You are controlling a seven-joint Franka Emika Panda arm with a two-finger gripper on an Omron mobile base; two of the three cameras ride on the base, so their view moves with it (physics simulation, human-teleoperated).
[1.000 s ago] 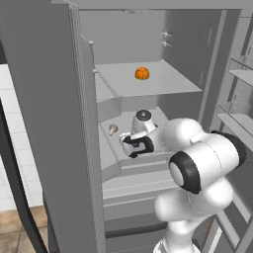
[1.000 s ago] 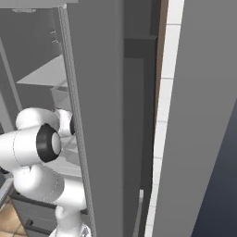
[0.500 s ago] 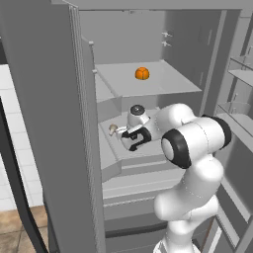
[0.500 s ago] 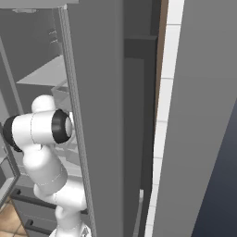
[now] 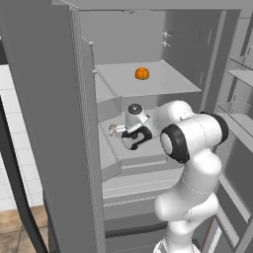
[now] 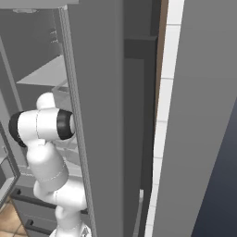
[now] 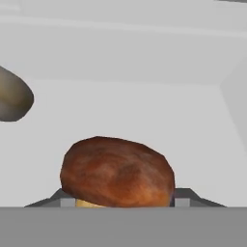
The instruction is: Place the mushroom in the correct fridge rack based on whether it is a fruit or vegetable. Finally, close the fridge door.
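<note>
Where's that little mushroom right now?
In the hand view the mushroom sits between the gripper's fingertips, over the fridge rack, below the orange fruit's shelf.

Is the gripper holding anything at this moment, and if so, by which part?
The mushroom sits between the gripper fingers, brown cap up, over the fridge rack. They flank it low, near the stem; whether they are clamped on it cannot be told.
</note>
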